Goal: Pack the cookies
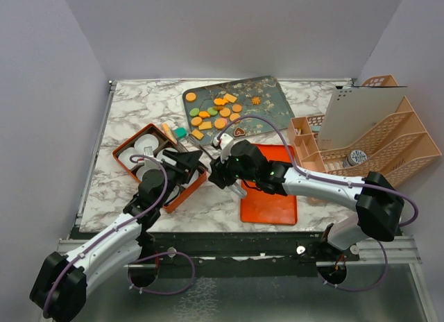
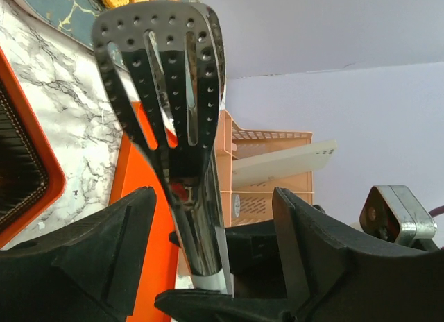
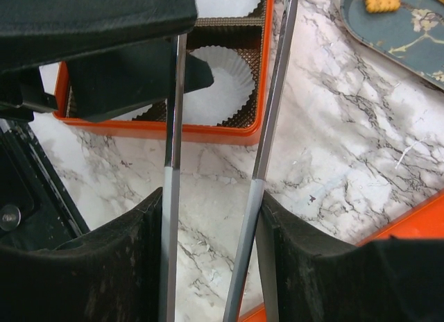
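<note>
Top: cookies (image 1: pixel 216 108) all on the blue tray (image 1: pixel 267 93), far side of desk (image 1: pixel 139 103); orange box (image 1: pixel 117 157) by the arms shows only paper cups (image 1: pixel 147 139). Nothing packed yet, all left to do.
Left wrist: left gripper (image 2: pixel 211 197) jaws apart, tongs (image 2: pixel 163 72) standing loose between.
Right wrist: right gripper (image 3: pixel 211 204) jaws clamped on the tongs' two arms.

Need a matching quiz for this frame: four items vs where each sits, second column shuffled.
Items:
1. cookies
2. paper cups
3. tongs
4. file organiser

Places:
A. in the orange box
B. at the right edge of the table
C. on the patterned tray
D. in the right gripper

Pairs: 1-C, 2-A, 3-D, 4-B
</note>
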Controlling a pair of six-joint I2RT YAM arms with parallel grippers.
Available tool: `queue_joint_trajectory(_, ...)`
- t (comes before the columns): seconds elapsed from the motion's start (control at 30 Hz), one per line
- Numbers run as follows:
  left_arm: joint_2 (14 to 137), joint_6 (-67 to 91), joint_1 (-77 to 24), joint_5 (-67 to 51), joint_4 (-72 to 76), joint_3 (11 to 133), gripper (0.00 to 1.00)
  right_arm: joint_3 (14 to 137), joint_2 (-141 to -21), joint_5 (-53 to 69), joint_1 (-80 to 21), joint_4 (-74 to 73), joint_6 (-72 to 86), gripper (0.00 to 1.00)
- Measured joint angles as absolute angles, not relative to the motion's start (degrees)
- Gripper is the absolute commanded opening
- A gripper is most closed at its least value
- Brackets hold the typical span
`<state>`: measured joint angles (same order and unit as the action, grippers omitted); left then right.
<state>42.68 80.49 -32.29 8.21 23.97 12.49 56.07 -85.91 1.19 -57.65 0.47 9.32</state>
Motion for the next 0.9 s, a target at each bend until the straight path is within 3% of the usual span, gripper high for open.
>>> queue_joint_trajectory(0.77, 48.82, 80.97, -32.29, 8.16, 23.88, 13.76, 0.70, 59.88, -85.93, 12.16, -57.65, -4.43, 5.63, 0.46)
queue_joint_trajectory(0.9, 49.34, 81.03, -32.29, 8.16, 23.90, 14.70, 0.61, 60.45, -86.41, 14.35, -57.65, -6.13, 3.92, 0.45)
